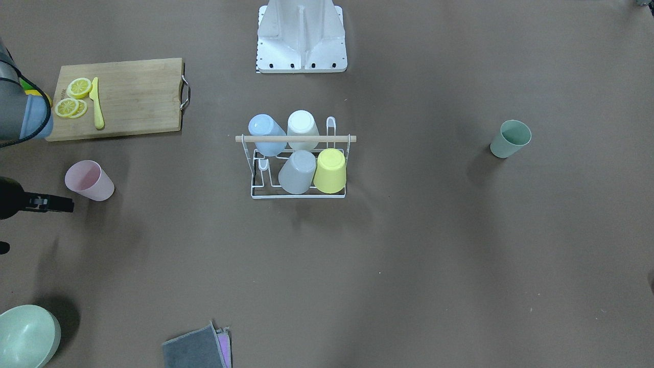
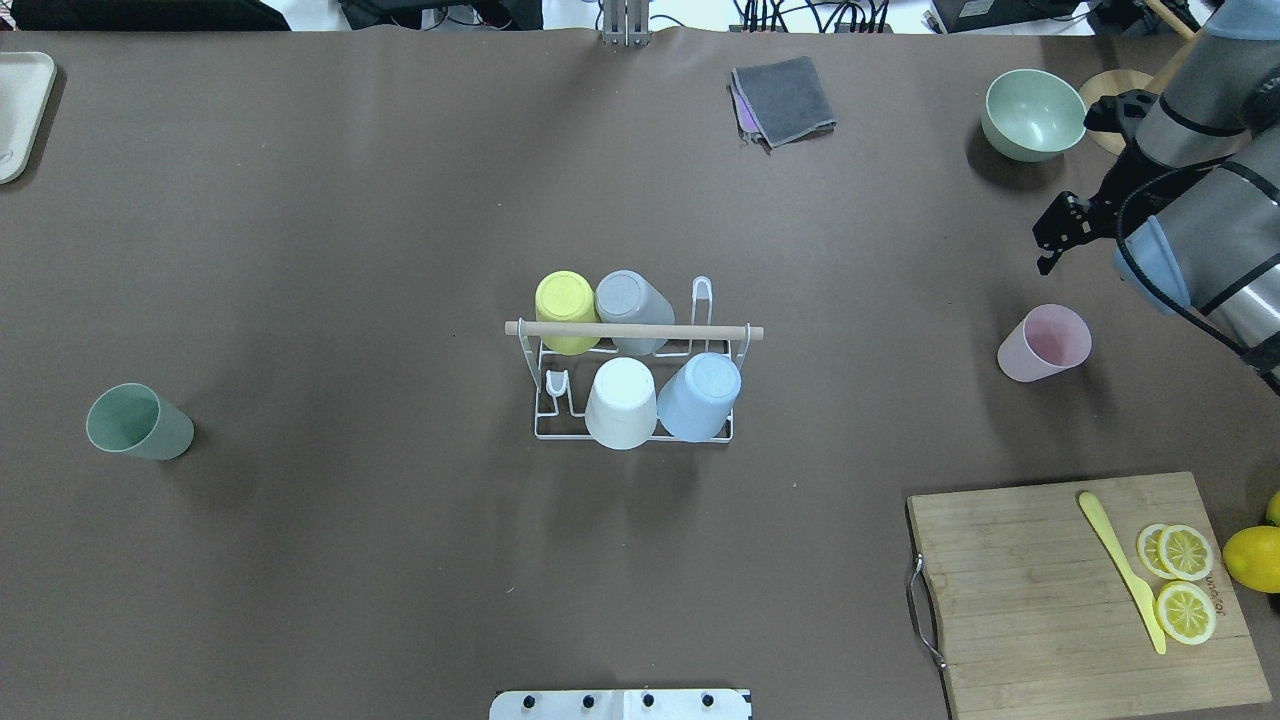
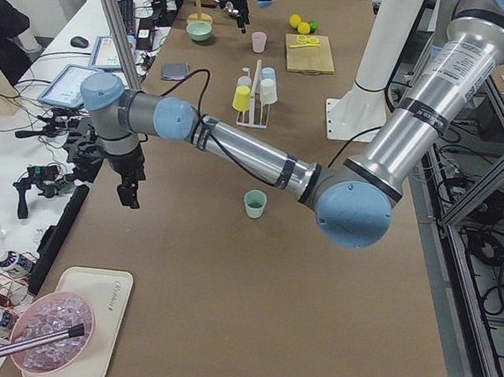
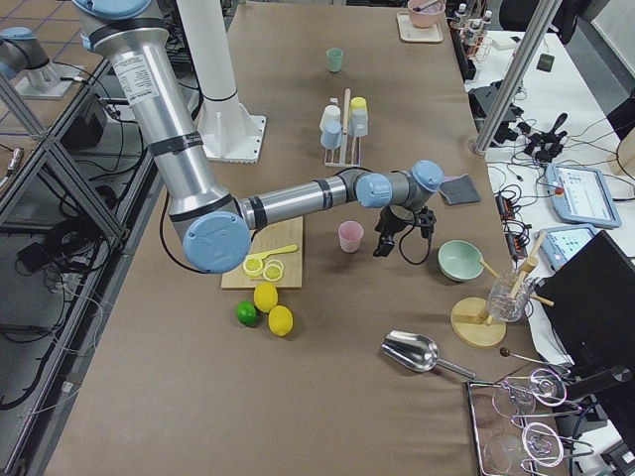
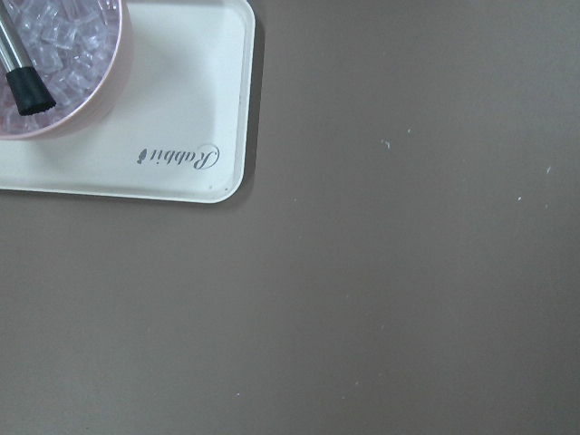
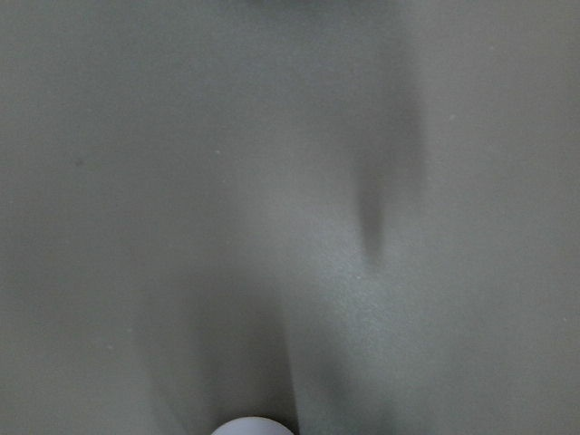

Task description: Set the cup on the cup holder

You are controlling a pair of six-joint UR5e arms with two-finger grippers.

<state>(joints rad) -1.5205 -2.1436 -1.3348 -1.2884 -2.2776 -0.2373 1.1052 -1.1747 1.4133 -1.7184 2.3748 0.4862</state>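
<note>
The white wire cup holder [image 2: 545,425] with a wooden dowel handle stands mid-table. It holds a yellow [image 2: 566,310], a grey [image 2: 630,308], a white [image 2: 620,402] and a blue cup [image 2: 700,395], all upside down. A pink cup [image 2: 1043,343] stands upright on the table at the right. A green cup [image 2: 137,422] stands upright at the far left. My right gripper [image 2: 1058,236] hangs just beyond the pink cup, apart from it, open and empty. My left gripper [image 3: 129,192] shows only in the exterior left view, far from the cups, and it is open and empty.
A wooden cutting board [image 2: 1030,600] with lemon slices and a yellow knife lies near right. A green bowl [image 2: 1033,113] and a grey cloth [image 2: 785,98] lie at the far side. A white tray [image 5: 181,136] with a bowl of ice lies below the left wrist.
</note>
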